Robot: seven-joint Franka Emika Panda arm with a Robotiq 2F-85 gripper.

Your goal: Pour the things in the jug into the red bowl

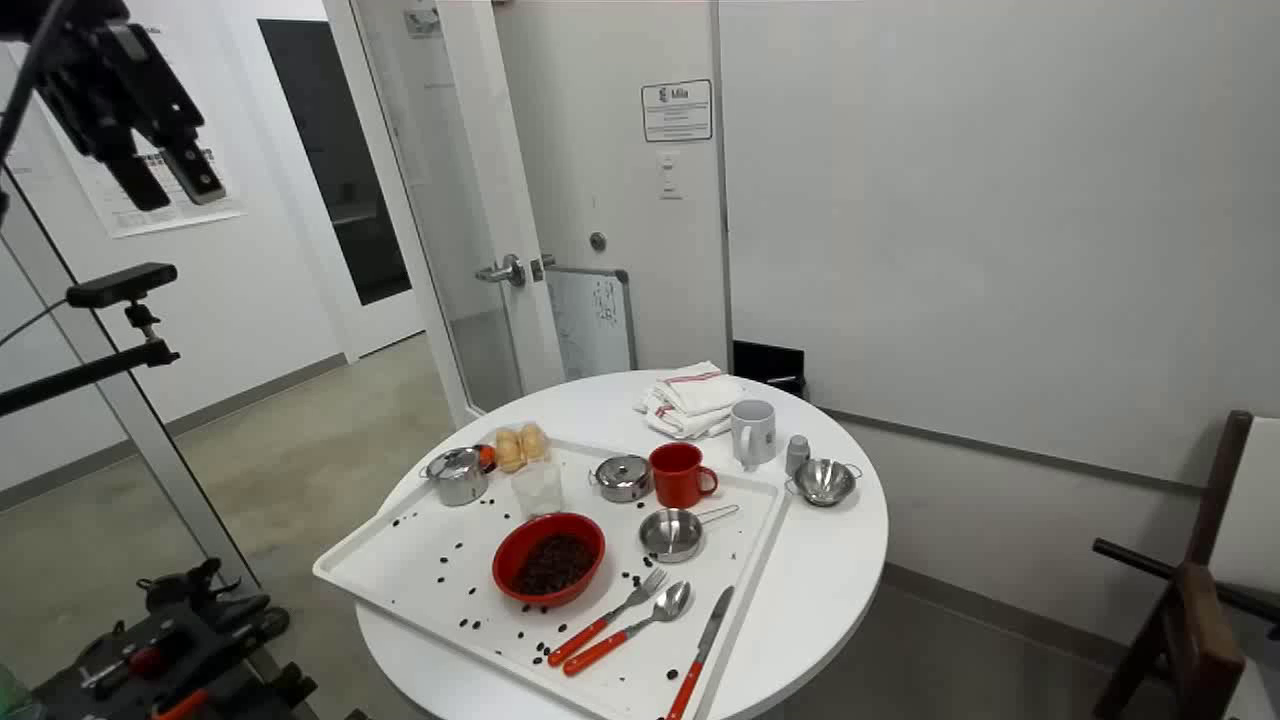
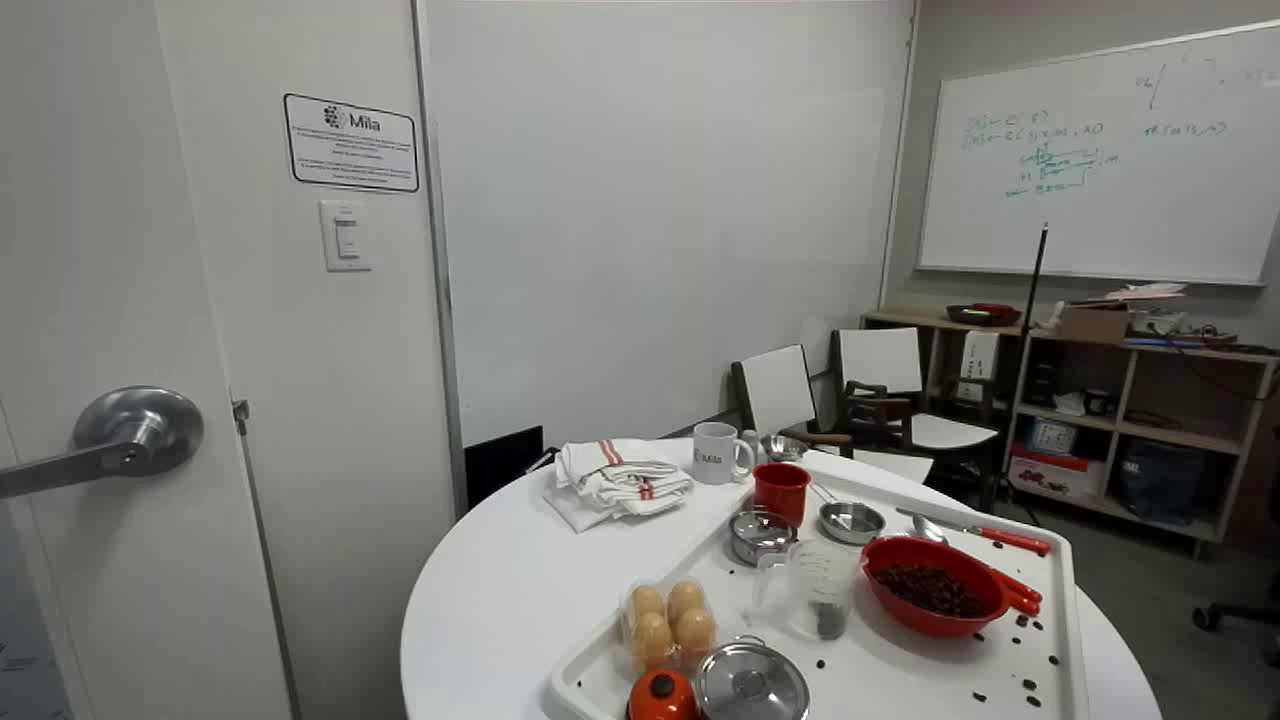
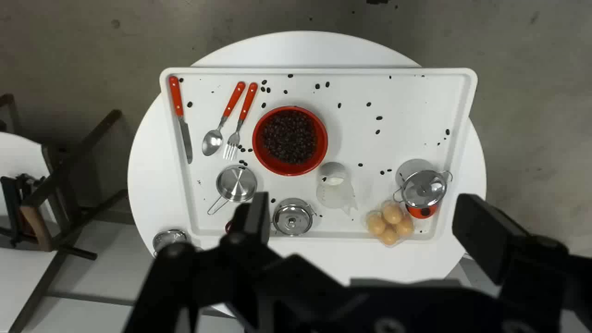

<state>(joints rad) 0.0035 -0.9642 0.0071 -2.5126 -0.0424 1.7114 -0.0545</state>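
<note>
The jug [image 2: 815, 585] is a clear, whitish measuring jug with a handle, upright on the tray; it also shows in an exterior view [image 1: 538, 490] and the wrist view [image 3: 335, 192]. A dark spot shows low in it; I cannot tell what it is. The red bowl [image 2: 930, 622] sits beside it and holds many dark beans; it also shows in an exterior view [image 1: 513, 545] and the wrist view [image 3: 289, 169]. My gripper [image 1: 172, 185] is high above and away from the table. In the wrist view its fingers [image 3: 363, 201] are wide apart with nothing between them.
The white tray [image 3: 319, 70] bears scattered beans, a knife [image 3: 186, 138], spoon [image 3: 212, 142], fork [image 3: 232, 143], steel pan [image 3: 236, 183], lidded pots [image 3: 292, 220] [image 3: 423, 189], eggs [image 3: 389, 223] and a red cup [image 1: 680, 475]. A grey mug [image 1: 753, 430] and towels [image 1: 695, 395] stand behind it.
</note>
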